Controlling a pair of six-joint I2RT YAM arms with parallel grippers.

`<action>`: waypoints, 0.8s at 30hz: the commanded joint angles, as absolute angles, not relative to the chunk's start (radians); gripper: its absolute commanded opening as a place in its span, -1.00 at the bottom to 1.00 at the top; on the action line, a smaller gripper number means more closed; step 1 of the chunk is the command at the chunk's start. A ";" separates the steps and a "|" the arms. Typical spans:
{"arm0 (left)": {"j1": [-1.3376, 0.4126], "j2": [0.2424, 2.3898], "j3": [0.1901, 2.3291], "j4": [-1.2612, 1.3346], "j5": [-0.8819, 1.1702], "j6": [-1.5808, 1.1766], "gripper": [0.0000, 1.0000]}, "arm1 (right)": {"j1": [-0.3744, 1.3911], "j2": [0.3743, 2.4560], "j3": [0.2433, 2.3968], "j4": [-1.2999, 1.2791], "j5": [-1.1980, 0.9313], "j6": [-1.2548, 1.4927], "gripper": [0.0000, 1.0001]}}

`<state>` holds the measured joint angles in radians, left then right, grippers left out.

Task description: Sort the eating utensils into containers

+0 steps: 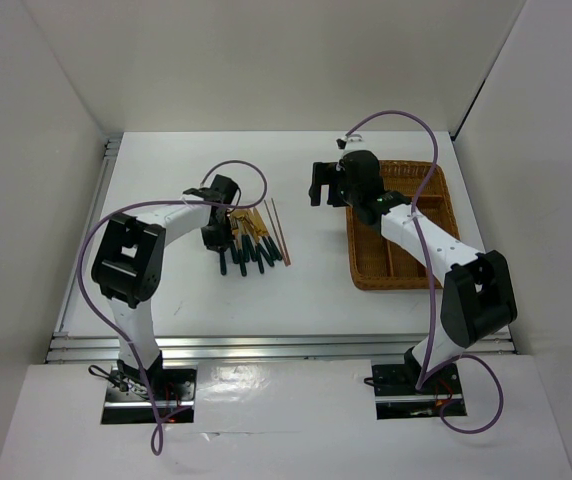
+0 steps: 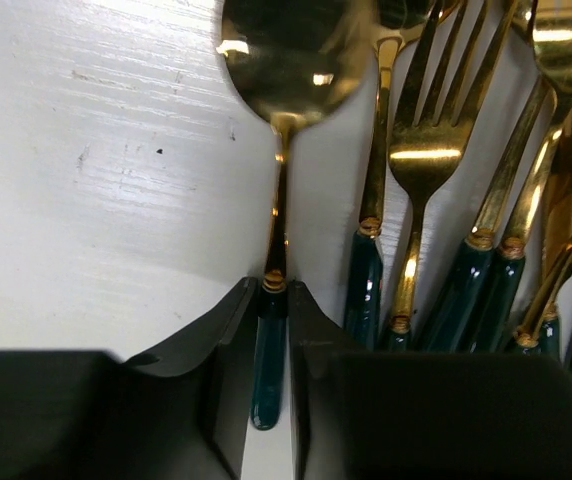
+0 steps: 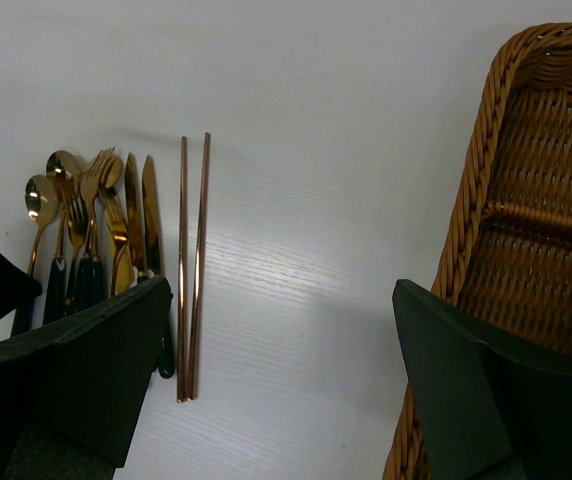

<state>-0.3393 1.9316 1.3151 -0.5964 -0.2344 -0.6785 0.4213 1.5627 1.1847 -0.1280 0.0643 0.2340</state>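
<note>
A gold spoon [image 2: 291, 50] with a dark green handle lies at the left edge of the cutlery row. My left gripper [image 2: 272, 285] has both fingers pressed against that handle. More gold forks [image 2: 428, 150] and knives lie just to the right of it. In the top view, the left gripper [image 1: 216, 235] sits over the left end of the cutlery pile [image 1: 249, 240]. Two thin brown chopsticks [image 3: 191, 270] lie side by side right of the pile. My right gripper [image 3: 281, 288] hangs wide open and empty between the chopsticks and the wicker tray [image 3: 476, 200].
The woven tray [image 1: 403, 284] with long compartments stands at the right of the white table, partly under the right arm. White walls enclose the table on three sides. A metal rail runs along the near edge.
</note>
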 commanded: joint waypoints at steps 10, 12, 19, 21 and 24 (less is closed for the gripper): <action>-0.331 1.870 1.278 -0.603 -0.318 -0.733 -0.62 | 0.443 1.562 1.210 -0.101 -0.103 0.210 1.00; -0.319 1.815 1.278 -0.603 -0.318 -0.733 -0.62 | 0.466 1.571 1.210 -0.091 -0.139 0.201 1.00; -0.301 1.645 1.308 -0.592 -0.328 -0.733 -0.56 | 0.518 1.571 1.177 0.018 -0.262 0.215 1.00; -0.301 1.609 1.308 -0.568 -0.328 -0.746 -0.56 | 0.518 1.571 1.155 0.067 -0.310 0.238 1.00; -0.301 1.542 1.269 -0.502 -0.301 -0.768 -0.56 | 0.537 1.580 1.144 0.147 -0.391 0.265 1.00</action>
